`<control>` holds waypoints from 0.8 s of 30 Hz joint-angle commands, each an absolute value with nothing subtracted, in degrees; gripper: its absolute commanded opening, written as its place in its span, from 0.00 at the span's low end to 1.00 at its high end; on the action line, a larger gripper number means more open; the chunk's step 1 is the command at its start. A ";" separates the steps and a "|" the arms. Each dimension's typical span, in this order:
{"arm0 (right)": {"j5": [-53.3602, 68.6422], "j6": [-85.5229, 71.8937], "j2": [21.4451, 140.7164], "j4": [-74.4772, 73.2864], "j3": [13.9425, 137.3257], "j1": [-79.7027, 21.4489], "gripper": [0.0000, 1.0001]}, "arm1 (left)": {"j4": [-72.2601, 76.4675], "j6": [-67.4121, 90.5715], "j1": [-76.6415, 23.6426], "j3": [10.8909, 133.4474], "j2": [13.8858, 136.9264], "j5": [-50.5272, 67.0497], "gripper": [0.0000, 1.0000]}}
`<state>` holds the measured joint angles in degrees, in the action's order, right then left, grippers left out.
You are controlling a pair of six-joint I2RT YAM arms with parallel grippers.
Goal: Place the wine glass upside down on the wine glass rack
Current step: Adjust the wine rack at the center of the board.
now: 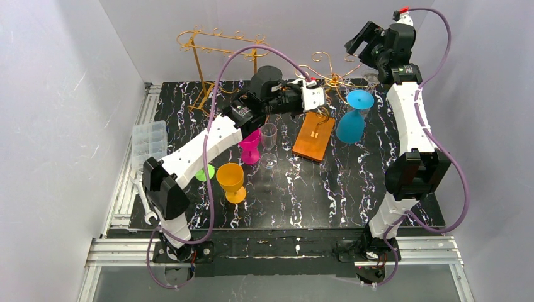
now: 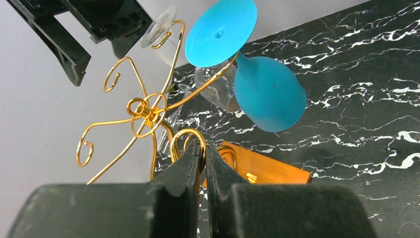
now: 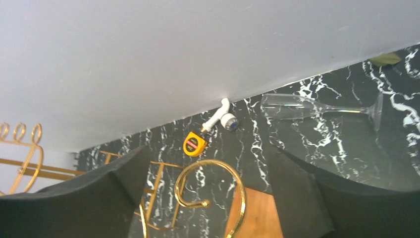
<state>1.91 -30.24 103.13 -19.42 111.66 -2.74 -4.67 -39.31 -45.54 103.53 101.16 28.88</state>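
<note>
Closest in, the left hand is pressed together on a gold curl of the wine glass rack, pinning the frame above its orange base. The blue wine glass hangs upside down from a rack arm, with its foot on top of the wire and its bowl tilted out over the counter. A clear glass hangs just behind it. The right hand is up above the rack, fingers apart, touching nothing.

The placing looks done, so the step is a clean retreat. Lift the right hand straight up and back, well away from the blue foot, since a brush could tip the glass off the wire. The left hand should let go only once the glass hangs quiet, opening slowly so the light wire does not spring.
</note>
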 commanded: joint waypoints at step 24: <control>-5.25 -35.09 105.22 -20.93 118.79 2.58 0.98 | 0.95 -38.76 -44.56 99.98 90.93 26.61 0.51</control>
